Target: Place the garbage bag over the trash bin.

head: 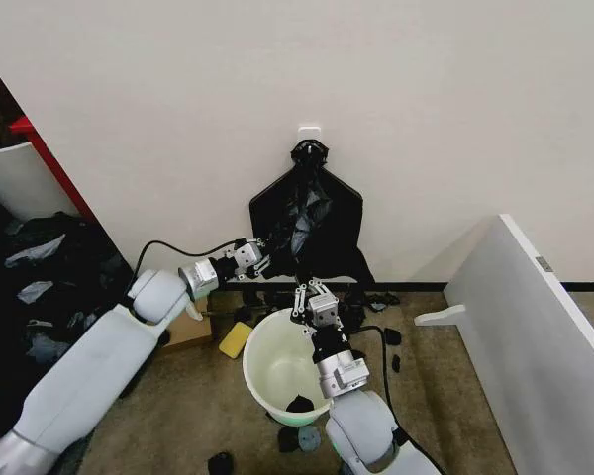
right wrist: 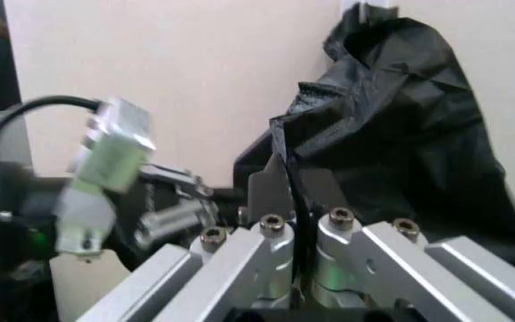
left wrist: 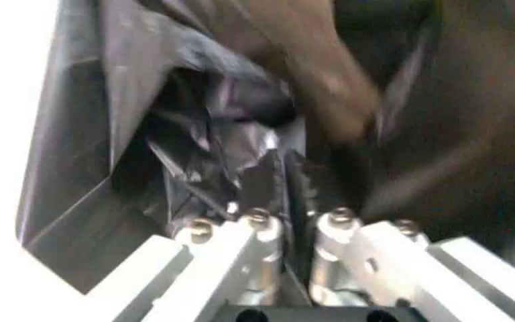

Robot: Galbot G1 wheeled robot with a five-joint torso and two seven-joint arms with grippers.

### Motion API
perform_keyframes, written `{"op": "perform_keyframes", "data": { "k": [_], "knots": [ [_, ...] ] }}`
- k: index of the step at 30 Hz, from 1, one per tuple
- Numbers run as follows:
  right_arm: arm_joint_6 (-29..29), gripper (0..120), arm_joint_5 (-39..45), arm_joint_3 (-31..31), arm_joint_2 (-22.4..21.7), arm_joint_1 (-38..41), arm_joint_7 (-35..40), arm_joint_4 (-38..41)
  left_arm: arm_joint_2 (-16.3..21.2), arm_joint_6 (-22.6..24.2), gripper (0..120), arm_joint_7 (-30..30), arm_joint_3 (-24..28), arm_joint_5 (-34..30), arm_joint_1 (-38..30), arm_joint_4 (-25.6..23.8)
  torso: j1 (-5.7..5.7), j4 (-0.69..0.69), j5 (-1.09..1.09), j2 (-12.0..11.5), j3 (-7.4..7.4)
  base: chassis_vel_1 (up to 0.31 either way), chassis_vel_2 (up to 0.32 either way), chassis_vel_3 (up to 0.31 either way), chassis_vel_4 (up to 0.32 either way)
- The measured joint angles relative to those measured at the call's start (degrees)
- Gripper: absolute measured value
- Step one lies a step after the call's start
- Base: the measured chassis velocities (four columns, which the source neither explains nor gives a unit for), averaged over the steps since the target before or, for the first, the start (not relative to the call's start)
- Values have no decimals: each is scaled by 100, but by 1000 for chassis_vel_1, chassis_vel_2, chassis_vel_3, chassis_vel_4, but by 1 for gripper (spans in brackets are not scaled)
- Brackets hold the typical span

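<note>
Left hand (head: 267,255) on hanging garbage bag (head: 322,213)

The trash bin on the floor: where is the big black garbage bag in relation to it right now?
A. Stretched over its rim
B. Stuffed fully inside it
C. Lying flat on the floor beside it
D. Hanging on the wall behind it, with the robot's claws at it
D: the garbage bag hangs from a wall hook behind the trash bin, whose rim is bare, while the left claw and right claw are shut on the plastic.
</note>
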Motion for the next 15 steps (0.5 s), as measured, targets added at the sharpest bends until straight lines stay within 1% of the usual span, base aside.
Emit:
{"op": "perform_keyframes", "data": {
  "k": [3, 4, 6, 7, 9, 10, 12, 13, 15],
  "knots": [
    [-6, 0, 279, 30, -90, -48, 91, 67, -95, 31, 0, -614, -146, -733, 446, -344, -1, 0, 1, 0, 0, 0, 0, 0, 0],
    [-14, 0, 441, 42, -155, -86, 145, 120, -170, 31, 0, -930, -236, -1024, 694, -525, -1, 1, 0, 0, 0, 0, 0, 0, 0],
    [-27, 0, 683, 37, -279, -149, 233, 222, -301, 28, 0, -1308, -313, -1326, 1090, -786, -1, 1, 1, 0, -1, 0, 0, 0, 0],
    [-41, 0, 795, 32, -369, -203, 275, 292, -359, 27, 0, -1420, -332, -1385, 1311, -903, -1, 1, -3, 0, -1, 0, 0, 0, 0],
    [-45, 0, 833, 33, -435, -244, 285, 335, -377, 19, 0, -1452, -342, -1338, 1438, -961, -1, 1, -3, 0, 0, 0, 0, 0, 0],
    [-42, 0, 834, 40, -479, -269, 284, 357, -376, -8, 0, -1457, -353, -1233, 1493, -981, -2, 1, 0, 0, -1, 0, 0, 0, 0],
    [-16, 0, 798, 75, -538, -304, 239, 381, -293, -129, 0, -1399, -360, -853, 1489, -976, -1, 0, -3, 0, 0, 0, 0, 0, 0],
    [0, 0, 782, 73, -538, -315, 205, 391, -169, -203, 0, -1300, -360, -601, 1400, -970, -1, 0, -2, -2, 0, 0, 0, 0, 0],
    [5, 0, 776, 67, -532, -320, 193, 393, -104, -236, 0, -1246, -358, -509, 1341, -970, -1, 0, 1, -1, 0, 0, 0, 0, 0]
  ]
}}
